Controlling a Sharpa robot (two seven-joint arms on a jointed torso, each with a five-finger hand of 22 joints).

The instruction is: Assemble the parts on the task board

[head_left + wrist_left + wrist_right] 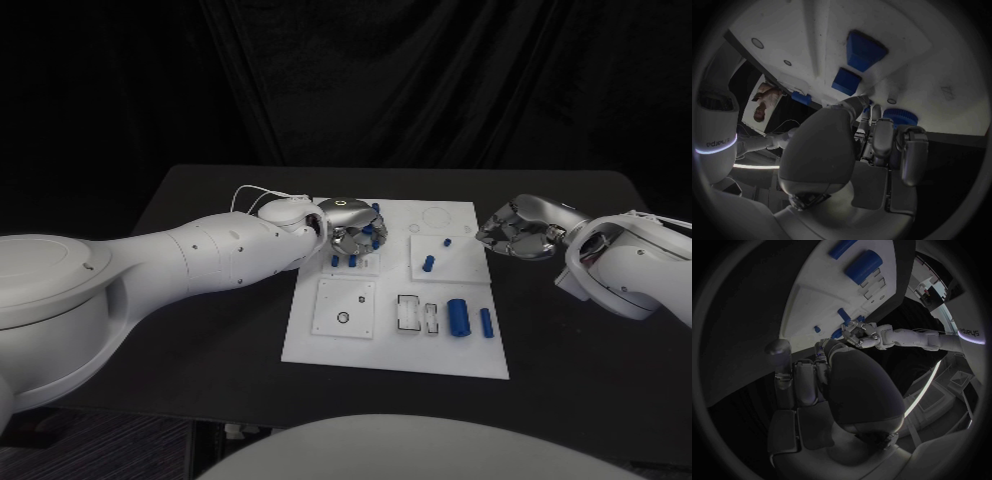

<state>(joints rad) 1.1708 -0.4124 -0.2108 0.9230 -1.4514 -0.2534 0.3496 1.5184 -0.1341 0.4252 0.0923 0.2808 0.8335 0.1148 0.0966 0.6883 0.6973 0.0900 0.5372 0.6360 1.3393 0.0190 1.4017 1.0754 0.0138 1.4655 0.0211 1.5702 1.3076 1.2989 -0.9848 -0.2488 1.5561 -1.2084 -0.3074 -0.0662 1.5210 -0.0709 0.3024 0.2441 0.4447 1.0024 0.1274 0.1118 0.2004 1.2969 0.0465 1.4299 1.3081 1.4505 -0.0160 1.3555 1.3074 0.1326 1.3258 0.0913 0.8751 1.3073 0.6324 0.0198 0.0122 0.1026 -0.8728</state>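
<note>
The white task board (329, 338) lies mid-table. My left hand (351, 228) hovers over its far left corner, fingertips at a small blue peg, with a blue round part (900, 116) on the board beyond them. Two small blue pegs (343, 261) stand just in front of that hand. More blue parts sit on the board: a short piece (430, 263), a tiny one (447, 242), a thick cylinder (459, 316) and a slim one (486, 321). My right hand (519, 228) hangs over the black table just right of the board, fingers loosely bent and holding nothing.
The board carries a square plate with a ring hole (343, 317) and white slotted frames (417, 314) near its front. Black table (188, 340) surrounds the board. The right wrist view shows the left hand (859, 332) across the board.
</note>
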